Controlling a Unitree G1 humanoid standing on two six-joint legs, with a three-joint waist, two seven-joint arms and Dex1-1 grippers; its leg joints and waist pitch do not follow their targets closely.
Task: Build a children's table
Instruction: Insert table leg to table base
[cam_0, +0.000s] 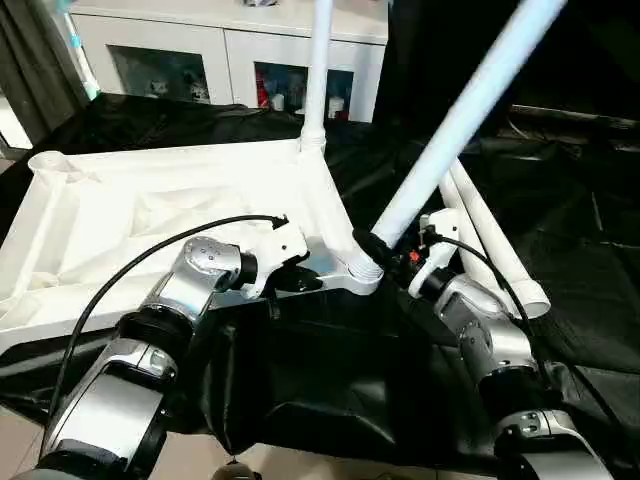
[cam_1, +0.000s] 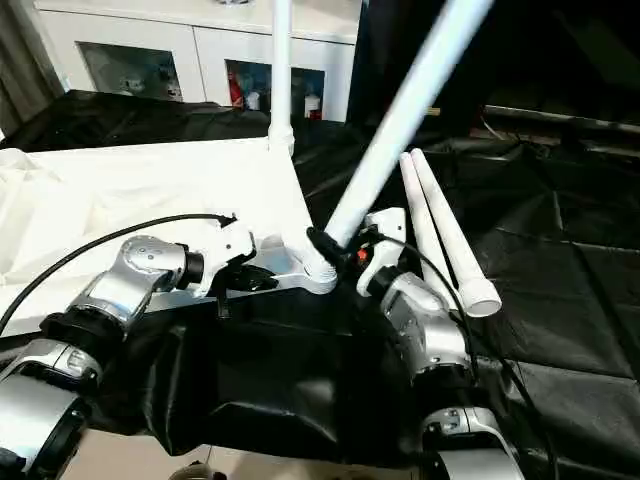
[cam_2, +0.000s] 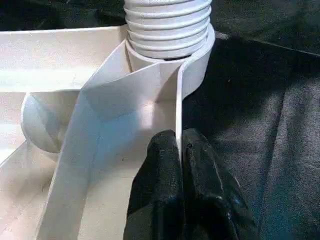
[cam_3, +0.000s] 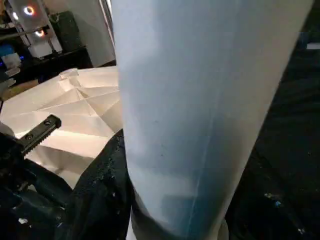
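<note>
While the tabletop (cam_0: 150, 215) is lying upside down on black cloth (cam_0: 330, 380), the left gripper (cam_0: 298, 276) is pinching its near edge, fingers (cam_2: 170, 195) closed on the rim by the corner socket (cam_2: 197, 65). Right gripper (cam_0: 375, 247) is clamping a slanted leg (cam_0: 460, 120) w/ its threaded end at that socket. Two spare legs (cam_0: 500, 250) are lying just beyond; another leg (cam_0: 318, 70) is standing upright in the far corner.

My left gripper (cam_2: 180, 155) pinches the tabletop rim (cam_2: 178, 100); my right gripper (cam_0: 378, 246) clasps a tilted leg (cam_0: 455, 120).
</note>
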